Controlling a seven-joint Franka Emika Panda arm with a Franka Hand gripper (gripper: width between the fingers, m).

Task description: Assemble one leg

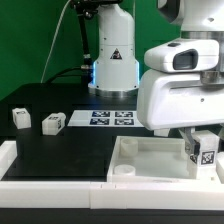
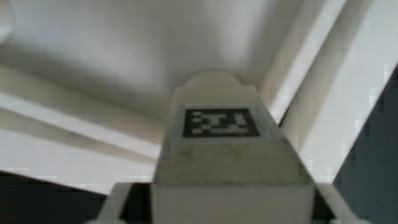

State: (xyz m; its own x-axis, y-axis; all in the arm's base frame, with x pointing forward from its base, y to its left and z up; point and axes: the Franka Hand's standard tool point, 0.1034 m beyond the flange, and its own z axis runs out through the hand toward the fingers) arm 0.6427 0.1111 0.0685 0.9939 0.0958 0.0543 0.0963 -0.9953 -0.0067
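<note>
My gripper (image 1: 201, 143) is shut on a leg (image 1: 203, 148), a small white block with a black-and-white tag, and holds it upright over the right part of the large white tray-like part (image 1: 140, 155). In the wrist view the leg (image 2: 222, 140) fills the middle between my fingers (image 2: 125, 205), its rounded tip pointing into a corner of the tray-like part (image 2: 107, 70). Two more legs lie on the black table at the exterior view's left, one (image 1: 20, 118) further left and one (image 1: 52, 123) beside it.
The marker board (image 1: 103, 118) lies flat on the black table behind the tray-like part. The robot's base (image 1: 113, 60) stands at the back. A white rim (image 1: 50, 183) runs along the table's front edge.
</note>
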